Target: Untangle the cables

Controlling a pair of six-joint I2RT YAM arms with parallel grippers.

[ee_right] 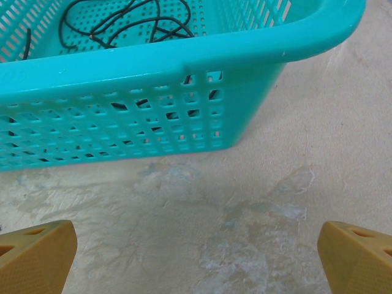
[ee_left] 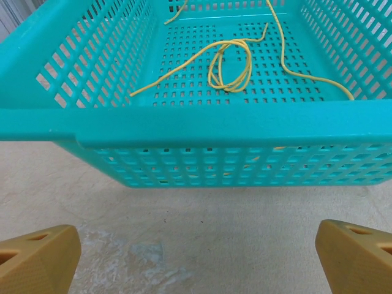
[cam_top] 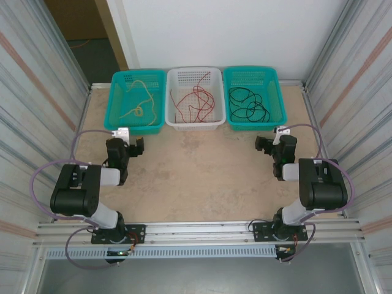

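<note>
Cables lie sorted at the table's far edge: we see the yellowish cable (cam_top: 139,111) stretched front to back in the left teal basket (cam_top: 135,128), the red cable (cam_top: 199,98) sprawled in the white basket (cam_top: 195,126), and the black cable (cam_top: 248,104) coiled in the right teal basket (cam_top: 257,124). The left gripper (ee_left: 196,257) and right gripper (ee_right: 196,257) gape wide, empty.

I'm not picking up any readable text, labels, brand names or numbers anywhere in these views, guys.
</note>
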